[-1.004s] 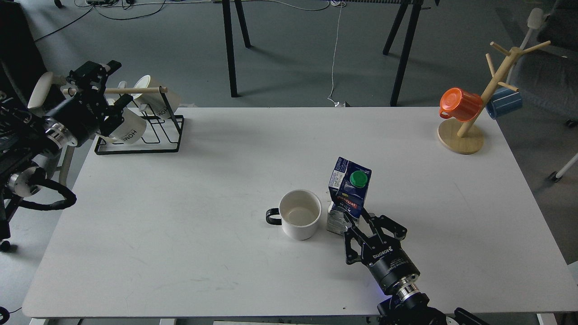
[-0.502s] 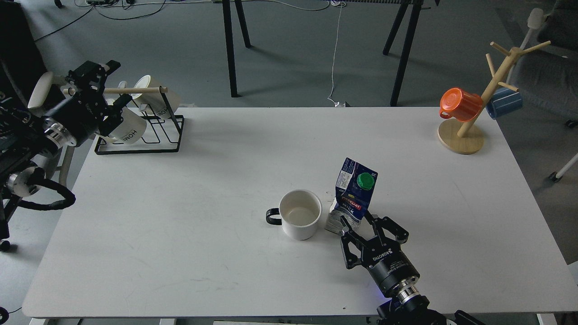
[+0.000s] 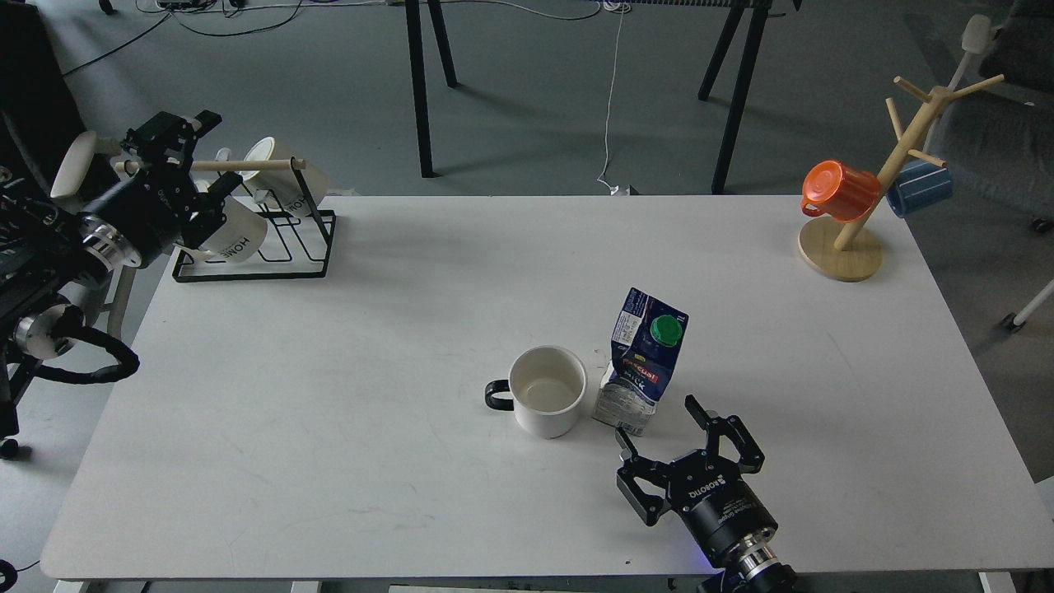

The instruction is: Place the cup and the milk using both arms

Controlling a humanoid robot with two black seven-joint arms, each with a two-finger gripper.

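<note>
Matte white laminate covers the counter [image 3: 329,395], faintly scuffed, and the two task things stand on it just right of the frame's centre. The cup [image 3: 546,401] is a plain white round mug with an off-white inside and a small black loop handle pointing to the left of the frame. Just beside it on the right, touching or nearly so, stands the milk [image 3: 641,362]: a blue and white gable-top carton of glossy printed card, with a red label band and a green round screw cap, taller than the mug and upright.

The right gripper [image 3: 665,428] sits low in the frame, just below the carton and apart from it, its black jaws spread wide and holding nothing. The left gripper [image 3: 177,132] hangs at the upper left of the frame, off the counter's edge beside the black wire rack [image 3: 272,247] of cream mugs; it is dark and seen small, but its jaws stand wide open.

Both things look set down, so the placing seems done and the step in hand is likely the release and retreat. What remains calls for drawing the right arm clear without brushing the light carton, which could tip easily against the mug.
</note>
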